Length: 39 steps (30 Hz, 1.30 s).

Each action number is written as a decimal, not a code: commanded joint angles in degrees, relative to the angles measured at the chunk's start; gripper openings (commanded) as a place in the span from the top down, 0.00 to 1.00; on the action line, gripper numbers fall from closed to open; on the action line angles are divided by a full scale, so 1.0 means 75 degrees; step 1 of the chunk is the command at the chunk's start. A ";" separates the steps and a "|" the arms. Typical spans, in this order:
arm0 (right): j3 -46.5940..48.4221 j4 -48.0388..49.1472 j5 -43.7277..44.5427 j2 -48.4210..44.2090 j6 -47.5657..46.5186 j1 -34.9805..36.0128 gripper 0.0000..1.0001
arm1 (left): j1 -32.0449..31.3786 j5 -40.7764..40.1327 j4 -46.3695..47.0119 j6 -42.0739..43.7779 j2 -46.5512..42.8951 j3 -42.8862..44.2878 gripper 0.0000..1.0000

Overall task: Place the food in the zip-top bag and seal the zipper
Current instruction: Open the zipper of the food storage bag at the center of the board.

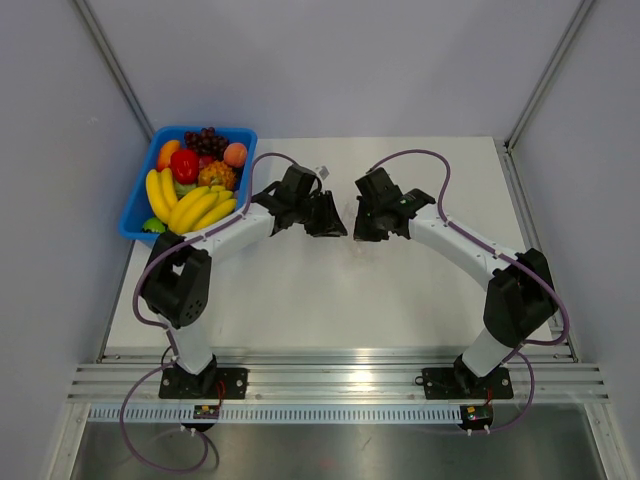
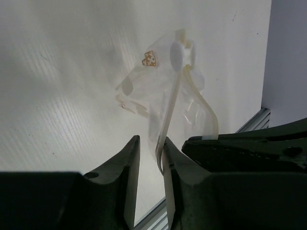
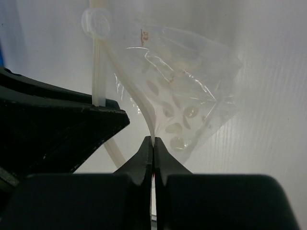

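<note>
The peach-like fruit (image 1: 235,154) lies in the blue bin (image 1: 137,205) at the back left, apart from both grippers. The see-through zip-top bag (image 2: 158,91) hangs between the two grippers at mid-table and also shows in the right wrist view (image 3: 192,76). Its whitish zipper strip (image 2: 172,103) runs up to a round slider (image 2: 178,51). My right gripper (image 3: 153,140) is shut on the strip at the bag's mouth edge (image 3: 139,103). My left gripper (image 2: 150,140) is nearly shut, with the strip between its fingers, lying against the right finger (image 2: 170,158).
The bin also holds yellow bananas (image 1: 190,207), dark grapes (image 1: 207,138), a red fruit (image 1: 184,165) and other fruit. The two grippers (image 1: 335,222) (image 1: 362,225) nearly touch tip to tip. Grey walls stand on the left, right and back.
</note>
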 commanded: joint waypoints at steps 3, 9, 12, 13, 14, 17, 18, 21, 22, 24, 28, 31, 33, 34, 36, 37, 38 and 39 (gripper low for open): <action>-0.0096 0.0109 0.0040 -0.0281 -0.0032 0.0123 1.00 | -0.0011 -0.0647 -0.0414 0.0490 -0.0102 0.0293 0.97; 0.0079 0.0098 0.0086 -0.0316 -0.0160 0.0123 1.00 | 0.0153 -0.0835 -0.0919 0.0959 -0.0534 0.0024 1.00; 0.0208 0.0179 0.0169 -0.0304 -0.0266 0.0112 1.00 | 0.0177 -0.0858 -0.1339 0.1404 -0.0757 0.0011 1.00; 0.0278 0.0191 0.0157 -0.0258 -0.0301 0.0123 1.00 | 0.0177 -0.0905 -0.1481 0.1510 -0.0805 0.0011 1.00; 0.0337 0.0180 0.0169 -0.0199 -0.0324 0.0123 1.00 | 0.0177 -0.0976 -0.1610 0.1697 -0.0863 0.0023 1.00; 0.0536 0.0191 0.0204 0.0046 -0.0371 0.0112 1.00 | 0.0200 -0.1385 -0.2067 0.1932 -0.1214 -0.0152 1.00; 0.0583 0.0180 0.0204 0.0129 -0.0383 0.0112 1.00 | 0.0200 -0.1433 -0.2103 0.1944 -0.1320 -0.0222 1.00; 0.0724 0.0249 0.0216 0.0340 -0.0360 0.0112 1.00 | 0.0247 -0.1445 -0.2220 0.2050 -0.1648 -0.0352 1.00; 0.0747 0.0273 0.0181 0.0387 -0.0348 0.0112 1.00 | 0.0259 -0.1480 -0.2267 0.2085 -0.1672 -0.0340 1.00; 0.0794 0.0390 0.0064 0.0411 -0.0290 0.0112 1.00 | 0.0282 -0.1643 -0.2430 0.2179 -0.1672 -0.0317 1.00; 0.0760 0.0519 -0.0077 0.0306 -0.0278 0.0112 1.00 | 0.0388 -0.1761 -0.2525 0.2238 -0.1508 -0.0270 1.00; 0.0619 0.0637 -0.0101 0.0223 -0.0313 0.0100 1.00 | 0.0411 -0.1750 -0.2490 0.2261 -0.1380 -0.0293 1.00; 0.0525 0.0707 -0.0136 0.0212 -0.0325 0.0112 1.00 | 0.0411 -0.1680 -0.2443 0.2261 -0.1368 -0.0317 1.00; 0.0490 0.0695 -0.0171 0.0293 -0.0325 0.0112 1.00 | 0.0411 -0.1645 -0.2431 0.2261 -0.1356 -0.0328 1.00; 0.0478 0.0672 -0.0253 0.0387 -0.0336 0.0112 1.00 | 0.0411 -0.1574 -0.2373 0.2226 -0.1426 -0.0387 1.00; 0.0466 0.0695 -0.0276 0.0480 -0.0336 0.0112 1.00 | 0.0411 -0.1562 -0.2350 0.2226 -0.1472 -0.0422 1.00; 0.0501 0.0672 -0.0277 0.0516 -0.0336 0.0112 1.00 | 0.0411 -0.1539 -0.2326 0.2191 -0.1508 -0.0445 1.00; 0.0513 0.0649 -0.0288 0.0539 -0.0360 0.0112 1.00 | 0.0411 -0.1492 -0.2279 0.2179 -0.1531 -0.0515 1.00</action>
